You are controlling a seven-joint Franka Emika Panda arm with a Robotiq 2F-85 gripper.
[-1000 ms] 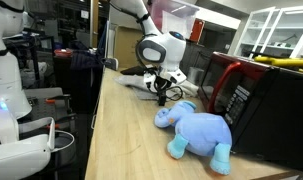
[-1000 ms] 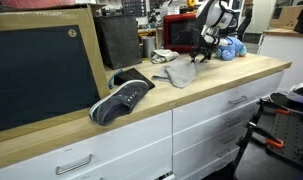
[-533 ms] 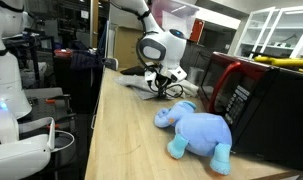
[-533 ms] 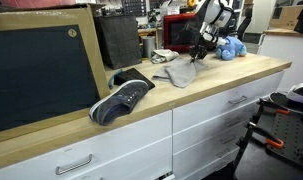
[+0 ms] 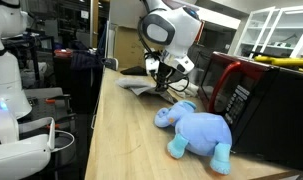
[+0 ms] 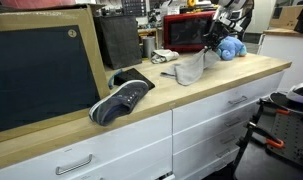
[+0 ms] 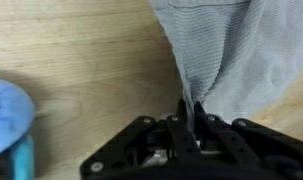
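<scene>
The end effector (image 7: 191,112) is clenched on a fold of the grey cloth (image 7: 226,50), which hangs from it, its lower edge on the desk (image 5: 121,140), near the blue plush elephant (image 5: 198,128) at the microwave (image 5: 259,100) end.

Light wooden desk (image 5: 121,135), top seen in both exterior views, white drawer fronts (image 6: 206,120) beneath. Resting on top, from near end to far end:
- large cardboard box with dark printed side, standing upright
- dark grey sneaker with white sole (image 6: 121,97), just beside box
- grey ribbed cloth (image 6: 189,70), lower part on wood, upper edge raised off it
- light blue plush elephant (image 5: 196,128), lying beside red-and-black microwave oven (image 5: 253,95)

Wrist view: bare wood grain beside cloth.
</scene>
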